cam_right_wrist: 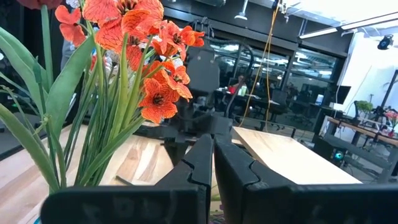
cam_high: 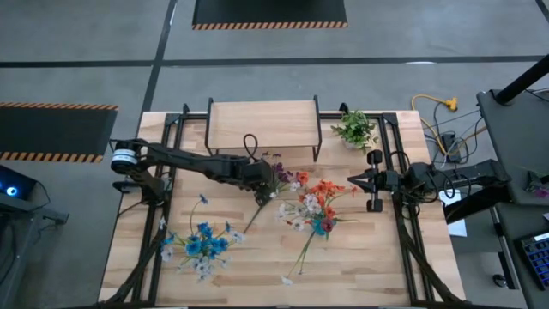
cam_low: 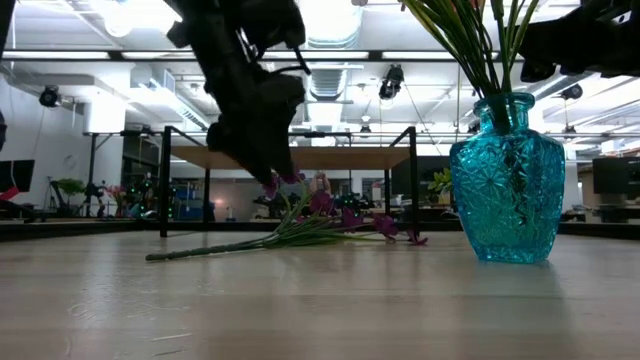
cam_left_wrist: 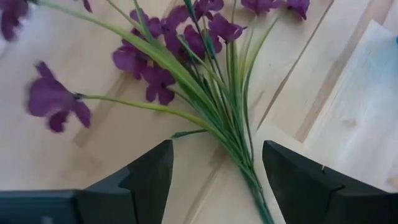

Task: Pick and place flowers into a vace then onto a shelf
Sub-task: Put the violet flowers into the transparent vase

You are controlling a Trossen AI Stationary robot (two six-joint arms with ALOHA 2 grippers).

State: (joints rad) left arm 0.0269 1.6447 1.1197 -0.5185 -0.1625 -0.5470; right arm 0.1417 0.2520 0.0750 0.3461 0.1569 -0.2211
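A purple flower bunch lies flat on the table, its stems running between and below my left gripper's fingers. My left gripper is open and hovers just above the bunch, not touching it. A teal glass vase stands on the table holding orange-red flowers and white ones. Blue flowers lie toward the near left of the table. The shelf stands at the far edge. My right gripper is shut and waits right of the vase.
A bushy green plant sits at the far right, beside the shelf. A green stem with a white bloom leans out of the vase. Black frame rails run along both sides of the table. Bare wood shows at the table's near right.
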